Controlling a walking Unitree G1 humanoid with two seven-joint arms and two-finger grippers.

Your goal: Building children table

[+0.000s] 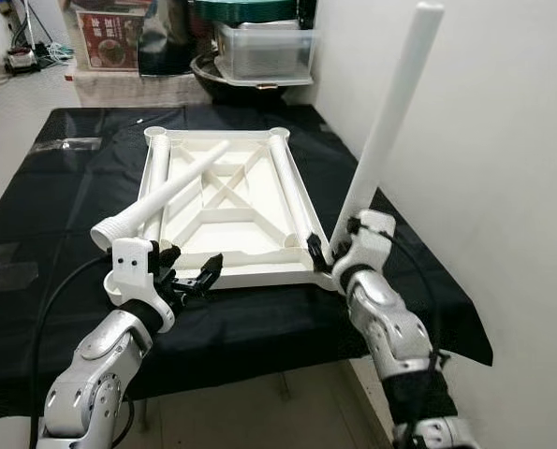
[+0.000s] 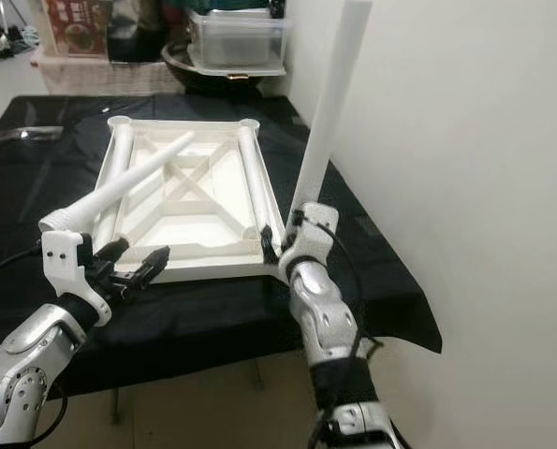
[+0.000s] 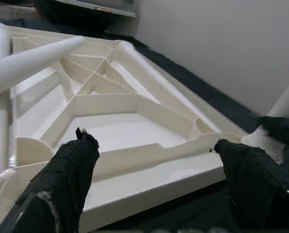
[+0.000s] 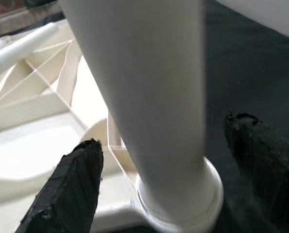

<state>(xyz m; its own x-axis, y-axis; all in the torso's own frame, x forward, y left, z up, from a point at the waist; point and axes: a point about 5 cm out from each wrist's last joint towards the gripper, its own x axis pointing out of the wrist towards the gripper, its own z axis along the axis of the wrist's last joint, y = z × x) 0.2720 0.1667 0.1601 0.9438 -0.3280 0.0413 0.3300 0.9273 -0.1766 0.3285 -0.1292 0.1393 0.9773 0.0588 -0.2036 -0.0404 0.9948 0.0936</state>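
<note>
Right side is tight: the upright leg (image 1: 388, 122) stands in the tabletop's (image 1: 224, 217) near corner, close to the wall (image 1: 503, 140). Another leg (image 1: 166, 195) slants across the left half. Black cloth (image 1: 53, 196) left of the tabletop is open, bins (image 1: 259, 51) crowd the far end.

Home storage corner: plastic tub (image 1: 264, 49), boxes, tiled floor (image 1: 25, 94).
</note>
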